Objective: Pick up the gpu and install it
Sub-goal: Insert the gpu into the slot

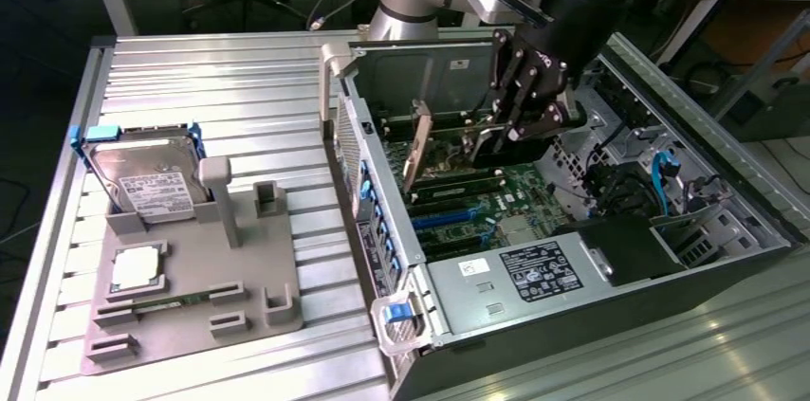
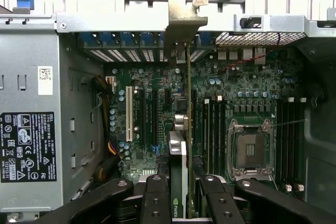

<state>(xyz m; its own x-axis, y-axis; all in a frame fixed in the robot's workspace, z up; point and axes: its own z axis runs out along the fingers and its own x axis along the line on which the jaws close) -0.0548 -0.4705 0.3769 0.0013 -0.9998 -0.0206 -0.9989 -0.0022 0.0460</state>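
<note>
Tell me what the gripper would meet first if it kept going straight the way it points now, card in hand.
Most likely the motherboard. The gripper points down into the open computer case, shut on the gpu, whose lower edge stands over the expansion slots. Depth is unclear; the card may already touch them.

Case (image 1: 608, 325): placed at the exterior view's right, opened upward.
Gpu (image 1: 418, 150): stood on edge inside the case, over the motherboard (image 2: 152, 103).
Gripper (image 1: 513, 131): set in the case, beside the gpu.
Drive (image 1: 146, 178): held upright in the fixture (image 1: 190, 316), at the exterior view's left.
</note>
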